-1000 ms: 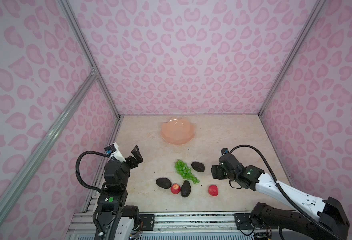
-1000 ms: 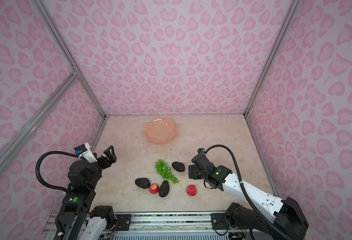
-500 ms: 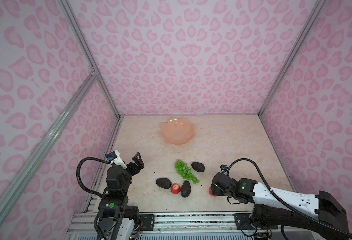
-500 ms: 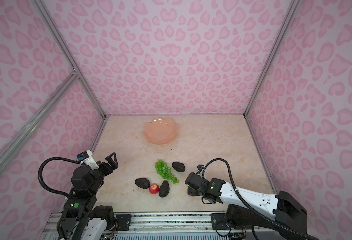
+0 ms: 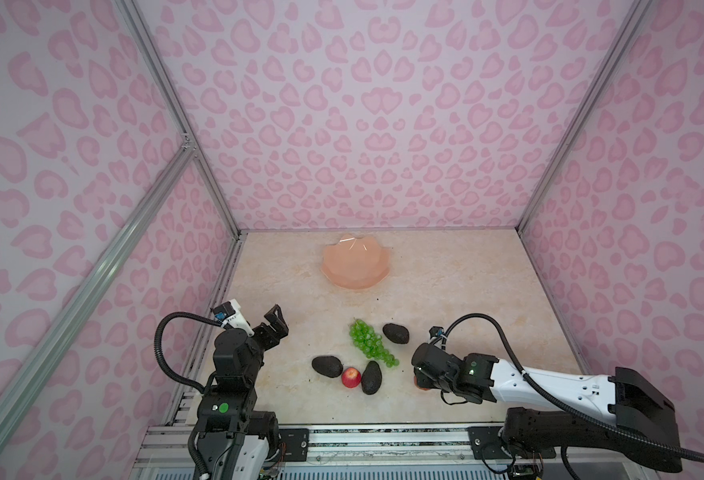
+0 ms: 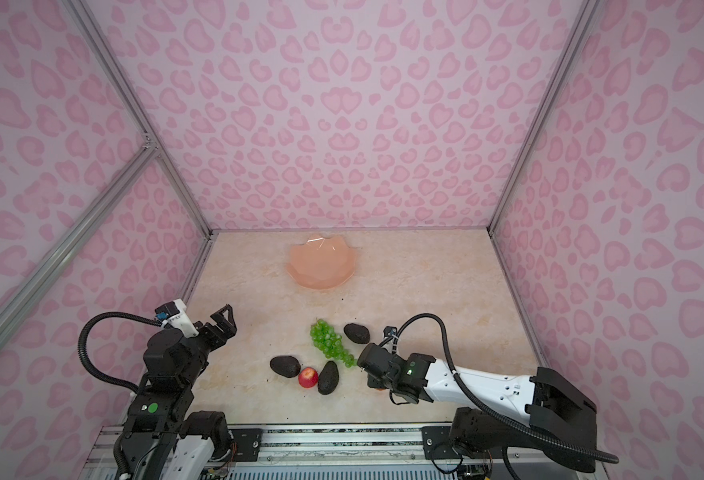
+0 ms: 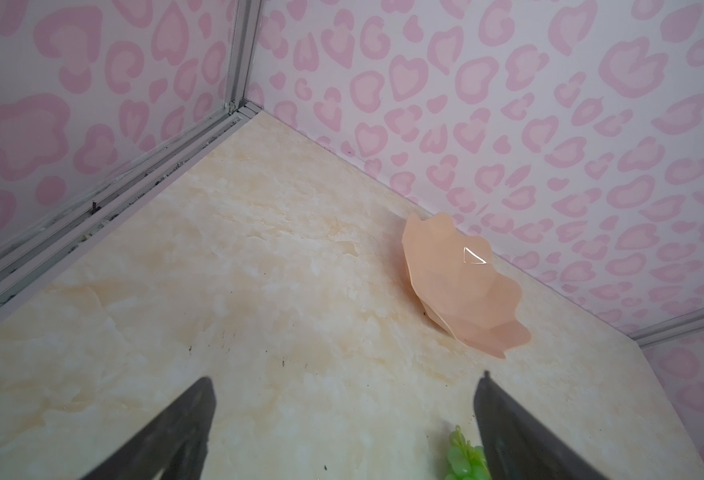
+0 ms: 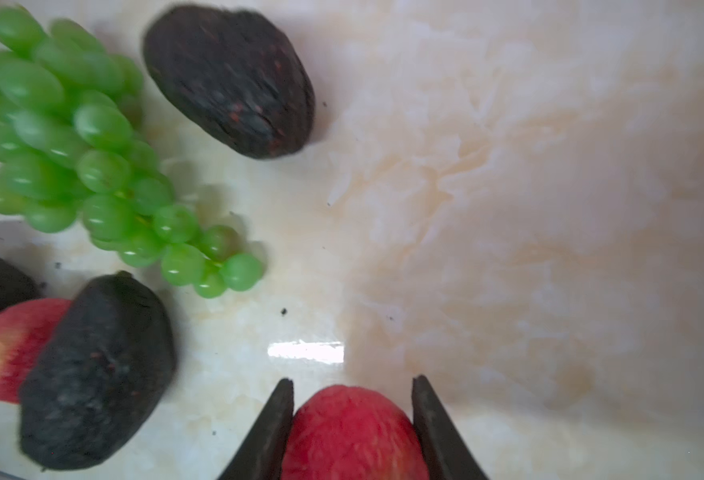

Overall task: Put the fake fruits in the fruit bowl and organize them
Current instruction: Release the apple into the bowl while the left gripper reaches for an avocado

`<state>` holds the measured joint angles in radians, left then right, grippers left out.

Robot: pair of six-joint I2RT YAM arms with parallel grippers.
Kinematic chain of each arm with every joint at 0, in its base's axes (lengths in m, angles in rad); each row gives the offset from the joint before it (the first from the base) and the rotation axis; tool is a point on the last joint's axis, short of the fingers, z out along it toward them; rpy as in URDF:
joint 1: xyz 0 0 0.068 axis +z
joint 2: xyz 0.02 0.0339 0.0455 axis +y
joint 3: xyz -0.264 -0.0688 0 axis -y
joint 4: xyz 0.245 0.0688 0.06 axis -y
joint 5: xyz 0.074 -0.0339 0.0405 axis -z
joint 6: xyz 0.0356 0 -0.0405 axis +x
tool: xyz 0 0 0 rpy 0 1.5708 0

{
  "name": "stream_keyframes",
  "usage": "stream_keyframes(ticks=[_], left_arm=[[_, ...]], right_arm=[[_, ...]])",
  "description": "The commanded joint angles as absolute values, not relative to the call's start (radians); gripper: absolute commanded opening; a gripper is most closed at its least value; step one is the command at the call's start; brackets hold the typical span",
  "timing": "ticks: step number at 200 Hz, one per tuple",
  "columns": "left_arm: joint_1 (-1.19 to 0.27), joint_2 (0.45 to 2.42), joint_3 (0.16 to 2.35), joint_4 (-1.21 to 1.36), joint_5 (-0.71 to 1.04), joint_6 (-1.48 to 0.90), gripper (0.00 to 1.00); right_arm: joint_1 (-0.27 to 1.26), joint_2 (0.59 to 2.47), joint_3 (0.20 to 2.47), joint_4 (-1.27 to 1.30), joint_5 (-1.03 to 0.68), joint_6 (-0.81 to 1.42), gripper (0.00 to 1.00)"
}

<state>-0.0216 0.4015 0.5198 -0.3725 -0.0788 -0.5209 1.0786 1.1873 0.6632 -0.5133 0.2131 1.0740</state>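
Where right claw (image 8: 352, 379) sits | red apple (image 8: 350, 432) wedged between both jaws

Table (image 5: 458, 291): cream marble-pattern surface, glossy, with one bright rectangular glare patch (image 8: 305, 352) noted in the right wrist view. Small dark specks (image 7: 282, 363) lie scattered on it. Walls (image 5: 363, 124) on three sides are pale and printed with pink heart-like blotches. Aluminium posts (image 5: 161, 83) stand at the rear corners. One slanted bar (image 5: 97, 274) crosses the left wall. A slotted metal rail (image 5: 383, 442) runs along the front edge.
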Motion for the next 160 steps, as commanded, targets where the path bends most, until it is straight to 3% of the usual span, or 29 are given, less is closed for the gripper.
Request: stream_keyframes(ticks=[1, 39, 78, 160], left_arm=[[-0.023, 0.4, 0.525, -0.391, -0.09, -0.527, 0.98], [-0.023, 0.421, 0.555, -0.523, -0.089, -0.599, 0.99], [-0.022, 0.436, 0.584, -0.64, 0.045, -0.65, 1.0], [-0.049, 0.503, 0.575, -0.743, 0.203, -0.753, 0.94]], right_arm=[[1.074, 1.191, 0.771, -0.576, 0.361, 0.955, 0.35], [0.93, 1.392, 1.1, -0.506, 0.327, 0.655, 0.33], [0.829, 1.783, 1.55, -0.49, 0.325, 0.467, 0.33], [0.719, 2.59, 2.476, -0.745, 0.283, 0.356, 0.32]])
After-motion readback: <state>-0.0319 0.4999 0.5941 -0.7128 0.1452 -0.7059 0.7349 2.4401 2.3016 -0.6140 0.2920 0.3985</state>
